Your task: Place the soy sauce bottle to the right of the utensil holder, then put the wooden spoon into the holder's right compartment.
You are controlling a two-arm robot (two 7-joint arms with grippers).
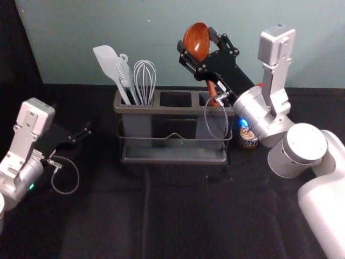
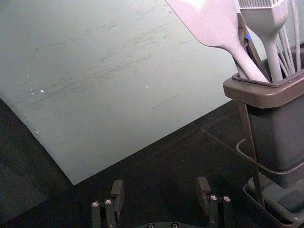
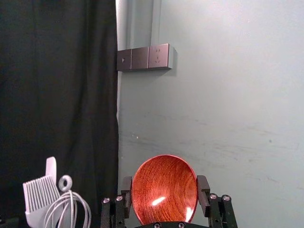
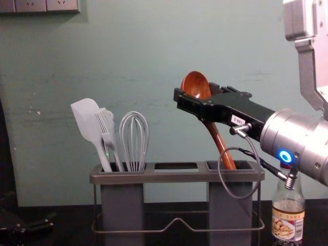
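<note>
With my right gripper (image 1: 195,44) I have the bowl of the wooden spoon (image 1: 197,38) clamped, one jaw against each side, up between 12 and 1 o'clock from the middle of the utensil holder (image 1: 161,109) in the head view. In the chest view my arm reaches in from 3 o'clock; the spoon tilts, bowl toward 11, and its handle runs down into the holder's right compartment (image 4: 229,200). The soy sauce bottle (image 1: 248,141) stands upright at the holder's 3 o'clock, just beside it, under my right wrist. The spatula (image 1: 109,62), brush (image 1: 126,78) and whisk (image 1: 144,81) stand in the left compartment. My left gripper (image 1: 85,135) waits idle at the holder's 9 o'clock, its jaws wide apart with nothing between them.
</note>
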